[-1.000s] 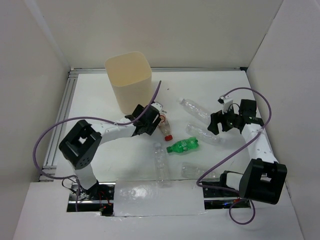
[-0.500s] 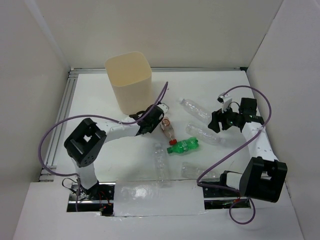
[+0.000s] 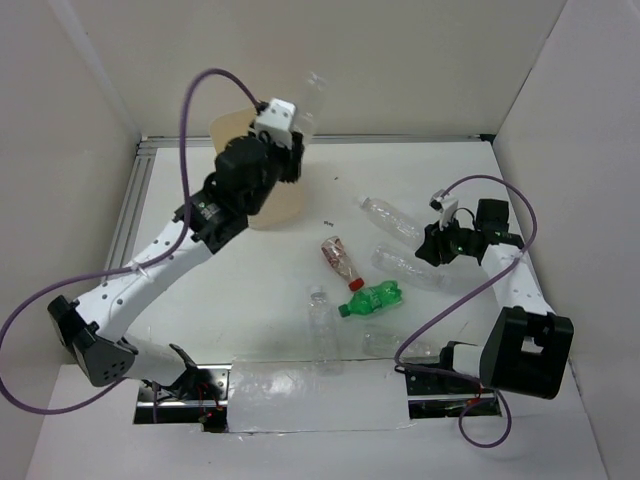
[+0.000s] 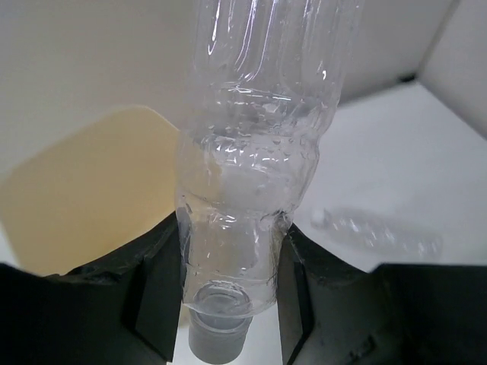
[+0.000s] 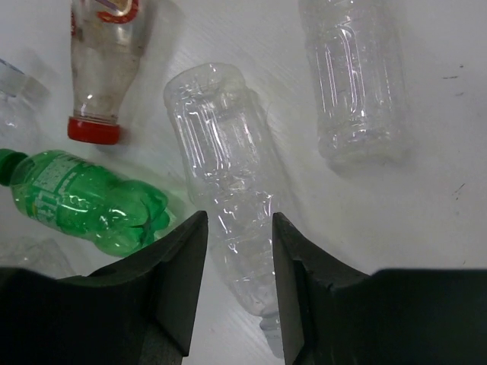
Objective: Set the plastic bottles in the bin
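Fingers of my left gripper clamp a colourless crinkled plastic bottle above the tall cream-yellow bin, its inside hidden. My right gripper hovers above another clear ribbed bottle on the white table; it holds nothing.

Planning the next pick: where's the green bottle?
In the top view the green bottle lies near the middle, just nearer the arms than the red-capped bottle; the right wrist view shows it lower left, beside a clear bottle.
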Robot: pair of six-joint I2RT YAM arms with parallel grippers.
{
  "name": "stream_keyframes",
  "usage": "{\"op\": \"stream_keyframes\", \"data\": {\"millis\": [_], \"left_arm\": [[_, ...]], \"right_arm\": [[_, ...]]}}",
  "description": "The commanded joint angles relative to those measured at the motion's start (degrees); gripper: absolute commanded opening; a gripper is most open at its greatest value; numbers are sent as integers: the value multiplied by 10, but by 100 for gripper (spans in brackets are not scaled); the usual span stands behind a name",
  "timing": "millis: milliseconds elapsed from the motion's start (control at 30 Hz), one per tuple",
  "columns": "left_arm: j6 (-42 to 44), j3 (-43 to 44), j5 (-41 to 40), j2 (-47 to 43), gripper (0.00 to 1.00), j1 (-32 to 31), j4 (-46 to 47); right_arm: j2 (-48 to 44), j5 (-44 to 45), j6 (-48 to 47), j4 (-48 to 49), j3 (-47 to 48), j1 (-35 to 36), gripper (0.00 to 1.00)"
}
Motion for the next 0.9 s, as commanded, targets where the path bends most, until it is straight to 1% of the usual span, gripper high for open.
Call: {"op": "stream_keyframes", "data": {"millis": [0,33,67,100,133,167,200,267,300,333,433,467,500,633,700,733,767,833,867], "left_arm": [[-23,26,-35,26,22,60,57],[-23,32,-42,35,22,75,66],[-29,43,-42,47,22,104,81],[-36,51,-42,61,22,117,81],[-37,58,-51,89,22,129,81],[-47,72,-51,103,22,150,81],[-47,72,-59,116,23,157,88],[-58,78,-57,151,28,181,88],[-72,85,-57,172,41,196,73],[-72,85,-57,172,51,196,73],[-79,78,-52,185,85,208,73],[-84,78,-46,185,97,214,73],[-84,78,-38,185,99,219,73],[-76,78,-21,156,99,220,66],[-54,72,-4,132,99,197,66],[-46,67,-4,104,99,186,66],[-38,62,-4,90,99,161,61],[-32,45,-12,61,99,133,36],[-32,35,-12,29,99,119,24]], "right_arm": [[19,16,-4,41,17,14,47],[28,24,-4,46,23,14,50],[35,39,-4,51,23,20,55],[35,47,-4,56,31,25,60],[43,54,-4,65,39,25,72],[50,68,2,71,39,32,77],[50,73,2,79,47,32,85],[67,88,8,92,54,43,91],[79,99,8,105,73,52,95],[79,99,8,105,73,52,95],[118,110,8,104,116,64,96],[142,110,8,104,127,64,96],[154,110,8,104,145,71,96],[205,110,8,104,181,88,96],[233,122,8,111,194,112,96],[245,130,8,111,207,121,96],[258,136,8,111,217,129,97],[306,148,1,105,248,144,97],[323,156,1,105,258,152,99]]}}
